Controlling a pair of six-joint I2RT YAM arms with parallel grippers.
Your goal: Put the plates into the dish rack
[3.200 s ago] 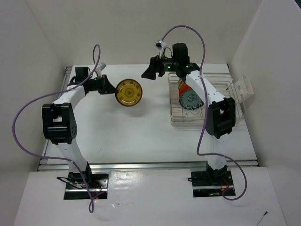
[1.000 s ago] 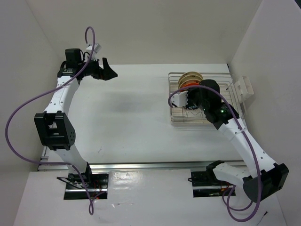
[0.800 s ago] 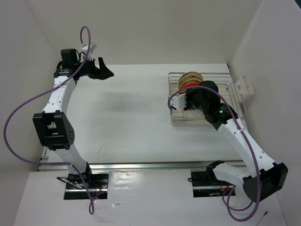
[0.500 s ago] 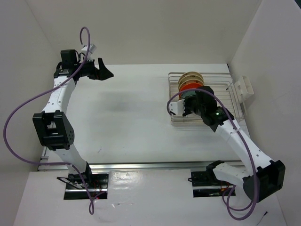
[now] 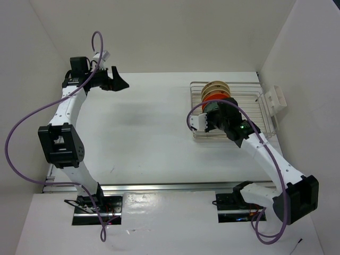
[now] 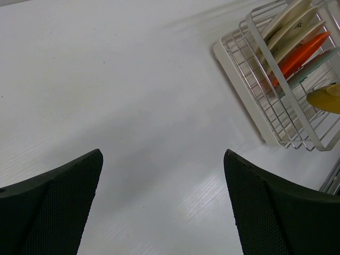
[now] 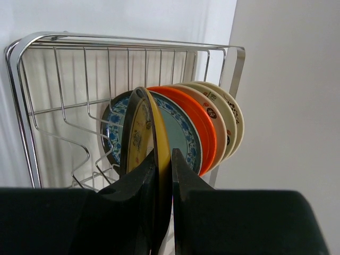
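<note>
The silver wire dish rack (image 5: 264,112) stands at the right of the table. Several plates stand upright in it: cream ones (image 7: 229,114) at the far end, then an orange plate (image 7: 201,118) and a blue-grey patterned plate (image 7: 183,133). My right gripper (image 7: 163,154) is over the rack, shut on the rim of the yellow-brown plate (image 7: 139,130). That plate is upright beside the blue-grey one, its lower edge hidden by my fingers. My left gripper (image 5: 121,82) hangs open and empty over the table's far left. The rack (image 6: 255,79) also shows in the left wrist view.
A small white slotted holder (image 5: 275,101) sits against the right wall beside the rack. White walls close in the table on the left, back and right. The right arm's purple cable (image 5: 192,118) loops beside the rack's left edge.
My right gripper has shifted along the rack toward the near-left, carrying the yellow-brown plate. My left arm drew slightly left a second ago, then held still.
</note>
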